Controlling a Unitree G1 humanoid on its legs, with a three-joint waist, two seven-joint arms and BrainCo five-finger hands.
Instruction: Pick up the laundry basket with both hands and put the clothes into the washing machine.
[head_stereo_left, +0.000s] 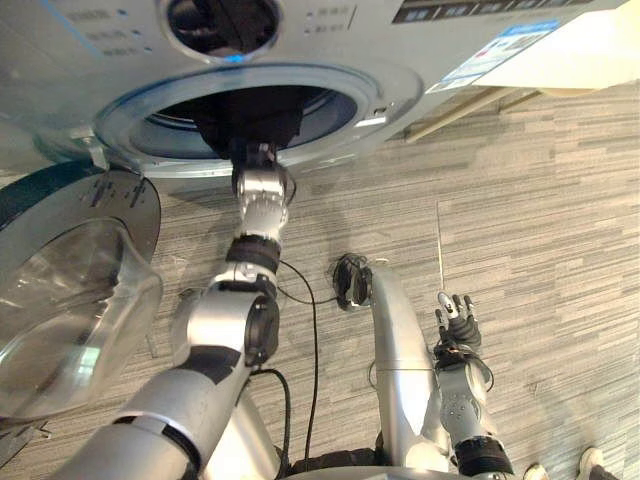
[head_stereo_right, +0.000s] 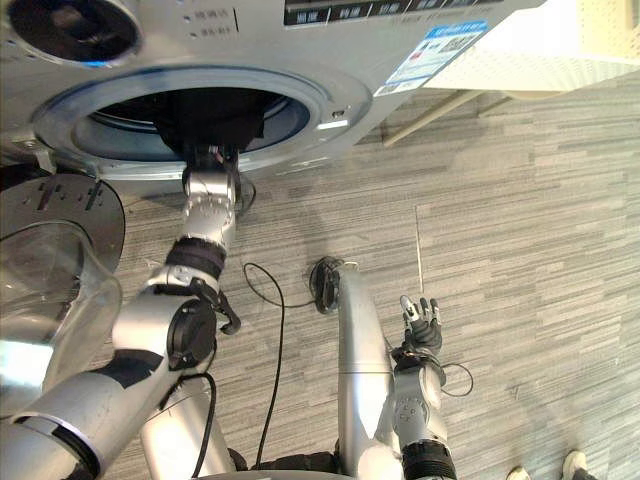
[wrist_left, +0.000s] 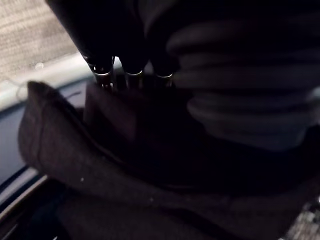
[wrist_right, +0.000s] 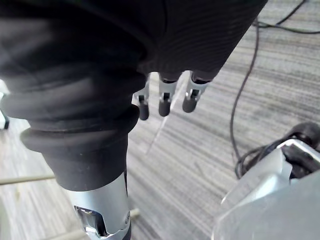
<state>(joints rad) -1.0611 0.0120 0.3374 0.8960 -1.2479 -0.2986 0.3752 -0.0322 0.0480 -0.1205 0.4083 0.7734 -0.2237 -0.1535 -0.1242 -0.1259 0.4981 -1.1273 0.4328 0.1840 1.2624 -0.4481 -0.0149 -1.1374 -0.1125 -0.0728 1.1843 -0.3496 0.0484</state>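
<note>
At the round drum mouth of the silver-grey front-loading washing machine (head_stereo_left: 400, 60), the left hand (wrist_left: 235, 95) reaches inside over a dark grey, coarse-woven cloth (wrist_left: 65, 145). Its grasp cannot be told. The cloth lies bunched at the mouth's lower rim, one long fold crossing it. Low over the grey wood-grain plank floor (head_stereo_left: 540, 200), the right hand (head_stereo_left: 458, 322) hangs relaxed and empty. A domed glass door (head_stereo_left: 70, 300) stands open at the left.
</note>
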